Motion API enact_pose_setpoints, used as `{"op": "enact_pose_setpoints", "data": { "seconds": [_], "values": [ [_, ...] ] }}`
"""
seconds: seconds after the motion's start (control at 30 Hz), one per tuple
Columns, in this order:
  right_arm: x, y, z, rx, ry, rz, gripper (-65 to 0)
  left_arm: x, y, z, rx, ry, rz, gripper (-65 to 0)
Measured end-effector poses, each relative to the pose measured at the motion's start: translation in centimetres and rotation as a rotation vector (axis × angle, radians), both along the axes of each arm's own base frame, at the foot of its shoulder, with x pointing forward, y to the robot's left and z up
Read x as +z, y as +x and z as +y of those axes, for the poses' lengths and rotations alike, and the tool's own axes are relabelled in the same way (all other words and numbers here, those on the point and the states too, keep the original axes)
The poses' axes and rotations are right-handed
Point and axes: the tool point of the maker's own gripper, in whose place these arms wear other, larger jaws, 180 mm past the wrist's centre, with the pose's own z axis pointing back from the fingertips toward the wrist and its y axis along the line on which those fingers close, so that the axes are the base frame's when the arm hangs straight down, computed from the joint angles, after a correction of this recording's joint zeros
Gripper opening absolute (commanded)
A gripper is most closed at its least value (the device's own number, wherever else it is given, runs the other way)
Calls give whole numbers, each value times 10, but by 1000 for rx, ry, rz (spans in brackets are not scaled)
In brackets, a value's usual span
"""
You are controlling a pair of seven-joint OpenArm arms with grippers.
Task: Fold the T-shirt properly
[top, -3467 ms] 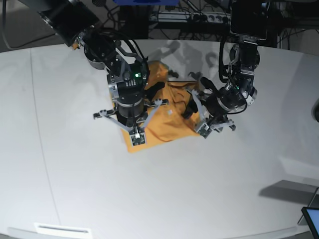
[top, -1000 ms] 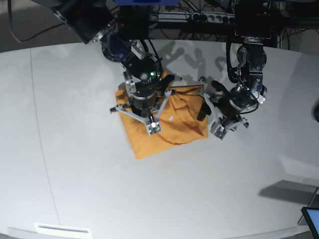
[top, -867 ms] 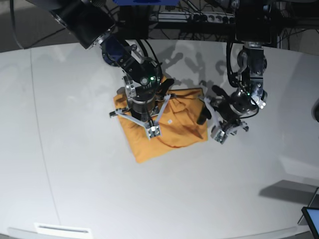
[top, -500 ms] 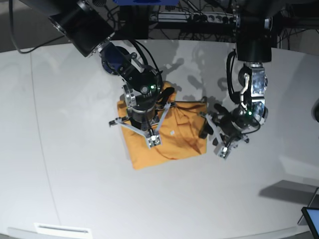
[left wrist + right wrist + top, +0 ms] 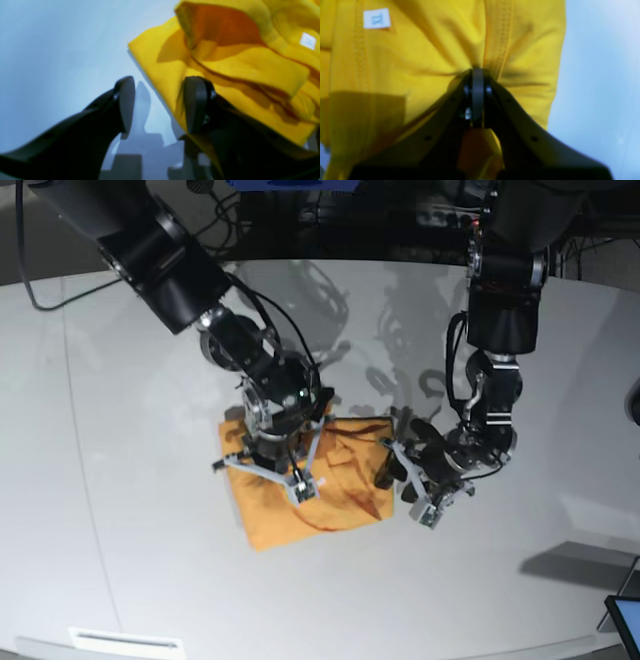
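Right gripper (image 5: 477, 75) has its jaws pressed together on a pinch of the T-shirt (image 5: 425, 57), soft yellow knit bunching into creases at the black fingertips, a double-stitched seam running just beside the pinch and a small white square tag (image 5: 376, 18) off to the upper left. Left gripper (image 5: 157, 105) stands apart, nothing between the smooth rounded black pads (image 5: 125, 100); one pad sits over bare table (image 5: 50, 50), the other overlaps the cloth edge, contact unclear. T-shirt (image 5: 237, 75) in that view is rumpled, layered folds with a darker orange hollow at top and the white tag (image 5: 308, 41) at far right. From the base view the T-shirt (image 5: 275, 505) lies as a rough flat rectangle, orange-yellow, on the smooth matte white table (image 5: 130, 560), centre of the surface; right gripper (image 5: 297, 480) on top of it, left gripper (image 5: 405, 475) just beside its right edge. Dark cables and gear beyond the table's far rim, blurred.
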Motion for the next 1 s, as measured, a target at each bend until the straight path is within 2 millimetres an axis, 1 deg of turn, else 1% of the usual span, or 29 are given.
{"op": "enact_pose_setpoints", "data": {
  "seconds": [0.13, 0.23, 0.33, 0.43, 0.47, 0.53, 0.57, 0.63, 0.7, 0.73, 0.83, 0.9, 0.93, 1.0],
  "values": [
    [1, 18, -4, 6, -16, -25, -650, 4, 9, 2, 1, 13, 4, -339],
    [2, 25, -7, 1, -25, -24, -650, 7, 13, 3, -6, 31, 3, -338],
    [2, 24, -6, 1, -25, -23, -650, 8, 14, 3, -6, 34, 2, -338],
    [5, 19, -4, -1, -5, -30, -649, 12, 14, 3, -14, 55, -8, -334],
    [6, 15, -3, -1, 6, -30, -649, 14, 14, 6, -12, 60, -12, -333],
    [11, 11, -4, 4, 27, -40, -646, 19, 18, 17, 19, 82, -30, -331],
    [16, 10, -6, 4, 33, -53, -631, 24, 21, 25, 49, 102, -44, -329],
    [30, 12, -7, -5, 45, -79, -564, 33, 27, 40, 85, 135, -69, -329],
    [46, 15, -3, -4, 66, -101, -503, 45, 30, 39, 79, 137, -103, -329],
    [56, 16, 1, 3, 85, -117, -490, 51, 31, 35, 72, 133, -120, -329],
    [86, 17, 8, 18, 133, -187, -493, 68, 28, 21, 37, 126, -181, -329],
    [101, 15, -2, 2, 117, -236, -493, 83, 24, 19, 37, 117, -220, -329],
    [108, 13, -11, -24, 93, -263, -493, 91, 21, 25, 52, 125, -234, -329],
    [112, 8, -19, -36, 60, -272, -493, 109, 18, 46, 105, 149, -265, -329]
  ]
}}
